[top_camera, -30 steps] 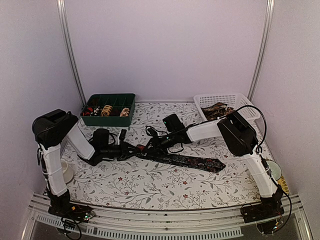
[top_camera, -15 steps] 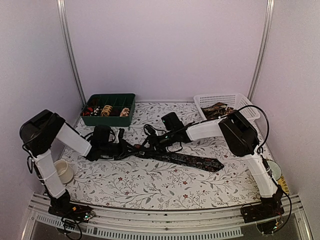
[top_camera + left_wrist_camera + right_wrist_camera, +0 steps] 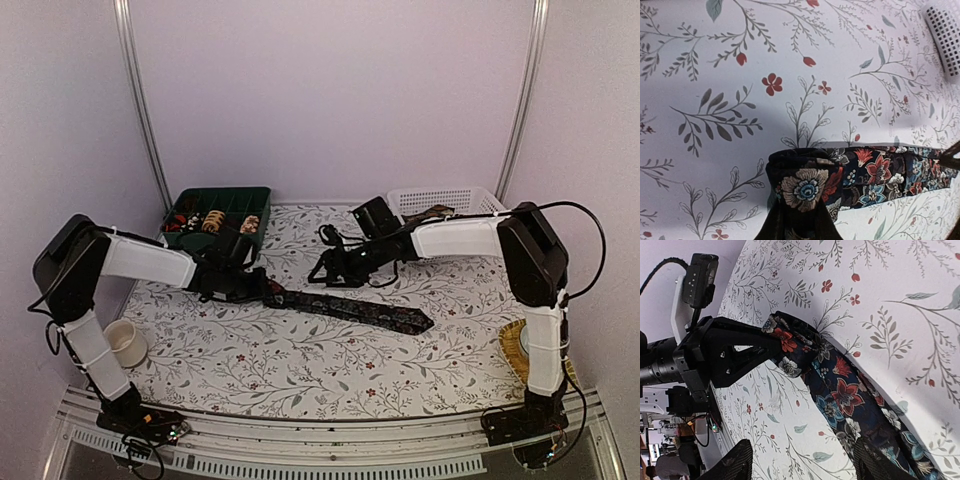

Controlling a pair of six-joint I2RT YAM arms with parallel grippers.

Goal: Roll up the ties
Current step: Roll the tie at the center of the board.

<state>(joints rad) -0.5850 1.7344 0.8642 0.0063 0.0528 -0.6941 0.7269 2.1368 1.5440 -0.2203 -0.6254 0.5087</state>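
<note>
L jaws pinch folded end of dark floral cloth tie [image 3: 350,308]; R jaws wide apart, empty.

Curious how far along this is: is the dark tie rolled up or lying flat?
Mostly flat: the tie lies stretched across the table, only its end folded over in the left gripper.

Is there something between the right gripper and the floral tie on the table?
Nothing visible does. The open right gripper hovers behind the tie, only tablecloth between them; the left gripper pinches its folded end.
</note>
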